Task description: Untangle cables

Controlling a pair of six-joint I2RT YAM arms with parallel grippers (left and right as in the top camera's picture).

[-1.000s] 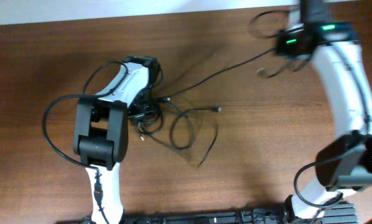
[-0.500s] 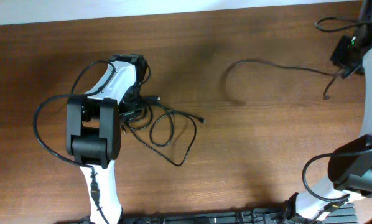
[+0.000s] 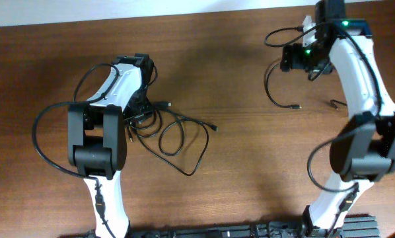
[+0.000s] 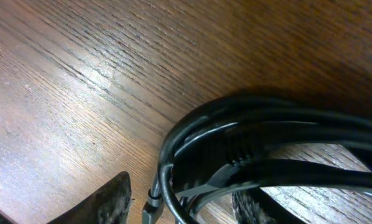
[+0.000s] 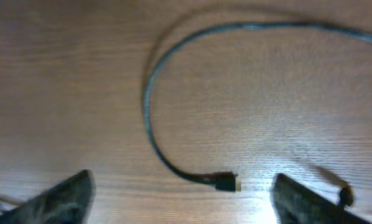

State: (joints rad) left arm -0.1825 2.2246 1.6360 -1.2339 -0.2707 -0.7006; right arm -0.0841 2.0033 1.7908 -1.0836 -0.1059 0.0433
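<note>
Right gripper (image 5: 183,198) back inward, spread | cable plug (image 5: 225,182) points right | left gripper (image 4: 180,202) opens at bundle (image 4: 267,143)

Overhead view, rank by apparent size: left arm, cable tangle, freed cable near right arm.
1. left arm, largest, though it sits nearer the camera
2. cable tangle
3. freed cable, clearly smallest

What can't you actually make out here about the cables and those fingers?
- Left fingers: overhead, the left arm covers them. The left wrist view cuts them off at the bottom edge, so any grip on the knotted cables is unclear.
- Knotted cables: strands overlap in both views, so the count is unclear.
- Separate cable: the right wrist view is blurred, and its far end leaves the right edge.
</note>
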